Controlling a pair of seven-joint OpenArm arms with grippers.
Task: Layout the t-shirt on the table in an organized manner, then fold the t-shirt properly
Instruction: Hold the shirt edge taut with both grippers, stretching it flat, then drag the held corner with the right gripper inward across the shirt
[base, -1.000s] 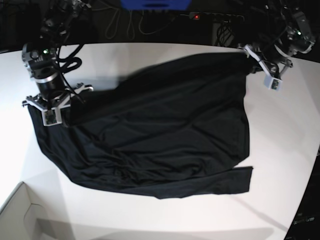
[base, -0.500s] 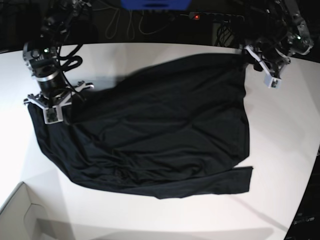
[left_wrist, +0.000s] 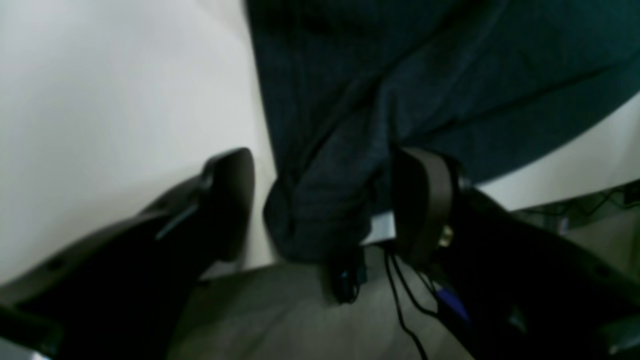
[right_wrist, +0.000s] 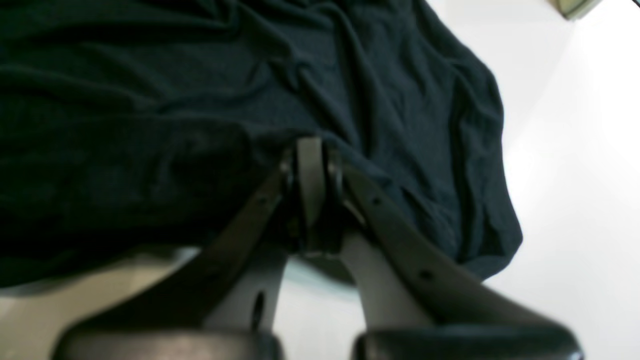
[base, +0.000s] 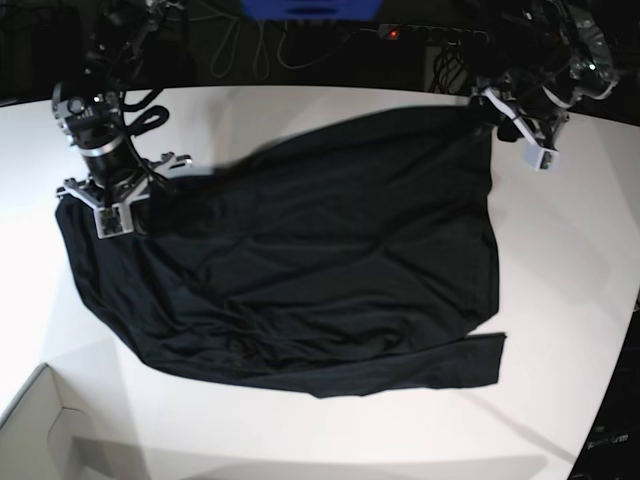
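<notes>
The t-shirt (base: 300, 260) lies spread across the white bench (base: 560, 300). The right gripper (right_wrist: 310, 165) is clamped on its corner, likely anchoring it for stretching, while the left gripper (left_wrist: 320, 200) stands apart around the far corner at the bench edge, gripping nothing.

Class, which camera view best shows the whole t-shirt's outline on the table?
The base view: the t-shirt shows entire, spread across the table. The left wrist view gives only one corner between open fingers; the right wrist view only wrinkled cloth by shut fingers.
</notes>
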